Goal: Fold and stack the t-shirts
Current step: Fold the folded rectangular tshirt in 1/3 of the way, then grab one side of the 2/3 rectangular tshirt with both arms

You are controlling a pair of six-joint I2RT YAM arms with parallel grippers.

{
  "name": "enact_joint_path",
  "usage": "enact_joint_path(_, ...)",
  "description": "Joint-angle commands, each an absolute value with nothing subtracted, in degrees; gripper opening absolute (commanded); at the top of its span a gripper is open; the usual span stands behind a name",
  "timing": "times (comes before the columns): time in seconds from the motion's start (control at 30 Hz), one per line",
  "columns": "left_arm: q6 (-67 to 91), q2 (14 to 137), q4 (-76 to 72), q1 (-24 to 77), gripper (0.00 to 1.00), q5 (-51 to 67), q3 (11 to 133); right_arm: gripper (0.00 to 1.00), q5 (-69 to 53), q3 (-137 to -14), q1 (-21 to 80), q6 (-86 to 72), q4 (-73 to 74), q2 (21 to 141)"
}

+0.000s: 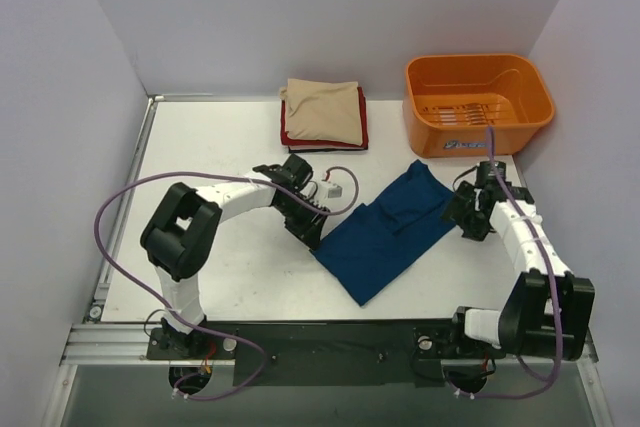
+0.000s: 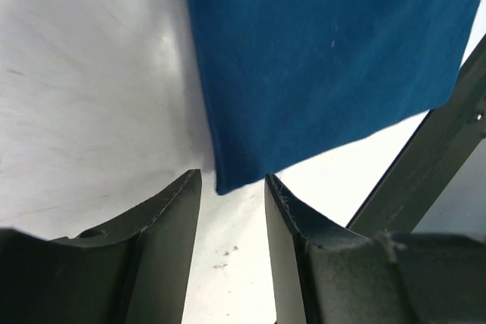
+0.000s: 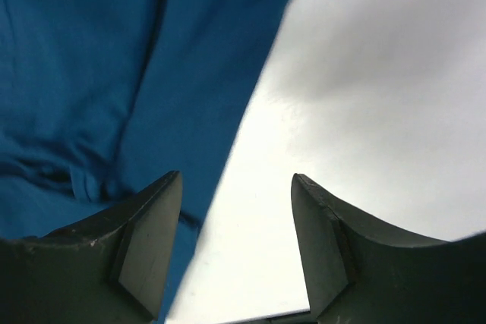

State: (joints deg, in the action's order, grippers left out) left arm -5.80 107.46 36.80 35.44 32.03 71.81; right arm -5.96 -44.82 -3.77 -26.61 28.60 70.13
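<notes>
Top external view has the blue t-shirt (image 1: 388, 229) lying partly folded and slantwise on the table (image 1: 210, 147) between my two arms — the folded shirts (image 1: 323, 115), beige on top, are stacked at the far edge near the orange tub (image 1: 478, 102). My left gripper (image 1: 312, 235) has its jaws apart at the shirt's left corner, gripping nothing; my right gripper (image 1: 460, 212) is likewise spread at its right edge — nothing held.
</notes>
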Motion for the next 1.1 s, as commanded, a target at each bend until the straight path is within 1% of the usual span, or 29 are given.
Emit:
enact_joint_path(0.0,-5.63,105.47,34.02,38.32,0.49,33.75,67.95,0.54,-9.38,-49.83,-9.75,-25.05,24.45,79.77)
enact_joint_path(0.03,-5.54,105.73,33.58,38.49,0.49,34.10,67.77,0.52,-10.80,-50.36,-11.41,-25.31,22.87,81.37)
enact_joint_path(0.1,-5.01,105.91,32.35,38.67,0.44,33.93,66.45,0.48,-13.53,-52.02,-12.74,-25.84,21.28,86.64)
enact_joint_path(0.13,-5.01,105.73,31.82,38.67,0.36,33.66,66.01,0.47,-13.97,-53.16,-12.83,-25.93,20.92,89.62)
enact_joint_path(0.17,-4.92,105.47,31.38,38.93,0.31,33.49,65.14,0.41,-13.80,-53.96,-12.92,-26.01,20.74,92.26)
enact_joint_path(0.2,-4.92,105.12,30.68,39.02,0.22,33.40,64.60,0.38,-13.28,-55.10,-12.92,-26.10,20.74,93.24)
enact_joint_path(0.23,-4.92,104.77,30.50,39.20,0.19,33.57,63.38,0.32,-13.01,-55.63,-12.92,-26.36,20.57,95.43)
enact_joint_path(0.27,-4.92,104.07,29.80,39.37,0.13,34.27,62.93,0.28,-13.01,-56.16,-12.92,-26.45,20.39,96.41)
enact_joint_path(0.3,-4.92,103.63,29.36,39.81,0.07,34.71,61.80,0.21,-13.79,-56.34,-12.83,-26.72,19.87,98.24)
enact_joint_path(0.33,-4.83,102.75,28.57,39.99,0.04,36.20,61.35,0.19,-14.15,-56.69,-12.75,-26.72,19.52,99.13)
enact_joint_path(0.37,-4.66,102.14,28.22,40.51,0.01,36.99,60.04,0.13,-14.85,-56.86,-12.40,-26.98,19.25,100.18)
enact_joint_path(0.43,-4.39,100.47,26.37,41.65,0.00,39.45,57.85,0.08,-15.03,-57.30,-10.91,-27.25,18.90,101.51)
enact_joint_path(0.57,-4.39,94.93,23.91,43.16,0.00,42.97,52.58,0.03,-14.50,-58.18,-5.02,-28.30,18.28,103.09)
enact_joint_path(0.6,-4.66,93.53,24.25,43.07,0.03,45.76,51.95,0.03,-14.41,-59.05,-2.92,-28.74,18.19,103.36)
enact_joint_path(0.63,-5.35,93.08,24.78,43.07,0.17,46.92,50.81,0.03,-14.07,-59.58,-1.60,-28.91,18.28,104.58)
enact_joint_path(0.67,-5.80,92.55,25.48,43.07,0.25,48.59,50.19,0.03,-13.80,-61.33,1.03,-29.35,18.63,105.29)
enact_joint_path(0.7,-5.80,92.29,25.58,42.81,0.38,48.86,49.49,0.03,-13.28,-63.17,1.92,-29.62,18.72,106.42)
enact_joint_path(0.73,-5.63,92.02,25.49,42.02,0.43,49.39,49.66,0.02,-13.10,-63.98,3.76,-30.14,18.98,107.13)
enact_joint_path(0.77,-6.41,92.11,26.71,41.58,0.54,49.74,50.01,0.02,-13.01,-66.16,4.48,-30.41,19.25,108.53)
enact_joint_path(0.83,-7.55,91.50,28.46,40.17,0.64,50.10,50.97,0.02,-12.75,-69.76,6.41,-30.94,20.21,110.99)
enact_joint_path(0.87,-7.82,91.23,28.91,39.03,0.74,50.27,51.50,0.02,-12.48,-71.26,7.11,-30.94,21.17,112.83)
enact_joint_path(1.0,-8.70,89.48,31.02,33.59,0.75,49.40,52.56,0.01,-10.20,-80.67,7.91,-30.24,25.92,118.72)
enact_joint_path(1.07,-9.14,88.33,31.46,33.22,0.75,49.13,52.73,0.01,-8.97,-85.50,8.26,-28.92,28.56,121.19)
